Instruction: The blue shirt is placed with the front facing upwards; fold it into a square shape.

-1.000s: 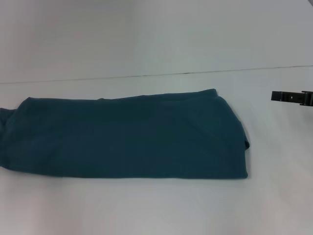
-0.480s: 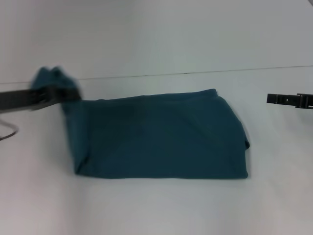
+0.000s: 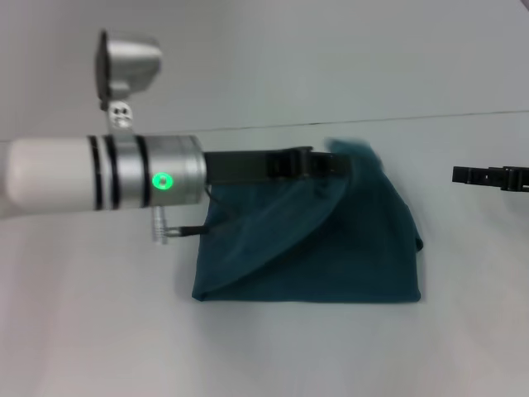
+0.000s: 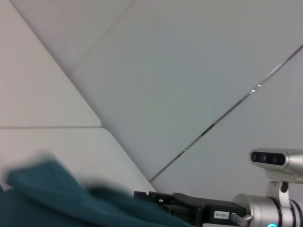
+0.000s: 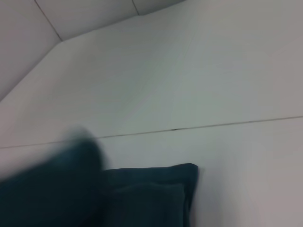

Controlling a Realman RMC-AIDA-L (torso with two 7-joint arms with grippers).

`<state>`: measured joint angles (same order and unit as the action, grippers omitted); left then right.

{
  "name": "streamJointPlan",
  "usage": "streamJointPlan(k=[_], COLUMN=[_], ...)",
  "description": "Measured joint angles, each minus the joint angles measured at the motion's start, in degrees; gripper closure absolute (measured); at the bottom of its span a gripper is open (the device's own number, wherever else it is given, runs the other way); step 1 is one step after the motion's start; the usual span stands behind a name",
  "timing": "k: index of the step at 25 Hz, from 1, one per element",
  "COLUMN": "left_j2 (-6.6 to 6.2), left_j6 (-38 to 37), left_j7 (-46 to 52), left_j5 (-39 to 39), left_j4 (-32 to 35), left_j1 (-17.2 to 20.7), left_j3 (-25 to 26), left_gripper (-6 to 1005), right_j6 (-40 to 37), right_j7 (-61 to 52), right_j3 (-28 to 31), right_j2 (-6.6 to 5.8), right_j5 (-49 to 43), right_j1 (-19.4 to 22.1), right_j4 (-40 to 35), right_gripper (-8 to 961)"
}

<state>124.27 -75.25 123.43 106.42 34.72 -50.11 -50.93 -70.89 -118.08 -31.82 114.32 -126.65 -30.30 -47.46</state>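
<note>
Work surface: a plain white table [image 3: 99, 331], matte, with a thin dark seam [image 3: 430, 117] running left to right across its far part. Beyond the seam the same pale surface carries on; the wrist views show only pale panels with joint lines behind it.

The blue shirt [image 3: 347, 256] lies mid-table, slightly right of centre, plain teal side up (no lettering visible). Its right part rests flat on the table as a folded block. Its left end is raised off the table and drawn rightward over the flat part, so a diagonal flap slopes from the near left corner up to the far right.

The left gripper [image 3: 331, 161] reaches in from the left above the shirt's far edge, fingers clenched on the raised cloth; the bunched fabric just past the fingertips is blurred. The left arm's white and silver wrist, with a green light, hangs over the table left of the shirt.

The right gripper [image 3: 488, 175] sits at the right edge, well apart from the shirt, touching nothing; its finger state is not discernible.
</note>
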Motion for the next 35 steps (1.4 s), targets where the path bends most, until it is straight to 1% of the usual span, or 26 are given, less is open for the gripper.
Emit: streamJointPlan(k=[3, 7, 9, 12, 16, 23, 28, 33, 35], left_j2=[0.20, 0.27, 0.29, 0.29, 0.32, 0.19, 0.04, -0.24, -0.28], left_j6=[5.1, 8.6, 8.6, 7.6, 4.4, -1.5, -2.9, -2.1, -1.2], left_j7=[-5.9, -18.8, -22.3, -23.0, -23.1, -23.1, -23.2, -23.6, -23.7], left_j5=[-6.2, -18.8, -21.3, -21.5, -21.3, -21.2, -21.4, -21.1, -20.9], left_j4=[-8.0, -20.6, -22.9, -23.3, -22.9, -21.7, -17.0, -12.8, -11.0], left_j1=[-1.5, -2.4, -1.9, -0.5, 1.6, 3.9, 7.6, 11.2, 12.9], left_j3=[-2.5, -2.8, -2.9, -2.9, -3.0, -4.0, -4.1, -4.1, -4.1], left_gripper=[967, 967, 967, 967, 813, 546, 441, 336, 187], right_j6=[-0.1, -0.1, -0.1, -0.1, -0.1, -0.1, -1.4, -6.3, -9.3], right_j7=[0.0, 0.0, 0.0, 0.1, 0.1, 0.1, -0.3, -2.2, -3.0], right_j3=[0.1, 0.0, 0.0, 0.0, 0.0, 0.0, 0.0, 0.0, 0.0], right_j2=[-0.12, -0.11, -0.07, -0.07, 0.07, 0.06, 0.08, -0.34, -0.49], right_j5=[0.0, 0.0, -0.1, -0.2, -0.2, -0.1, -0.3, -0.4, -0.4], right_j1=[0.2, 0.2, 0.1, 0.0, 0.0, -0.1, -0.2, -0.2, 0.0], right_j4=[0.0, 0.0, 0.0, 0.1, 0.1, 0.3, 0.5, 0.6, 0.7], right_gripper=[53, 53, 53, 53, 53, 54, 54, 54, 54])
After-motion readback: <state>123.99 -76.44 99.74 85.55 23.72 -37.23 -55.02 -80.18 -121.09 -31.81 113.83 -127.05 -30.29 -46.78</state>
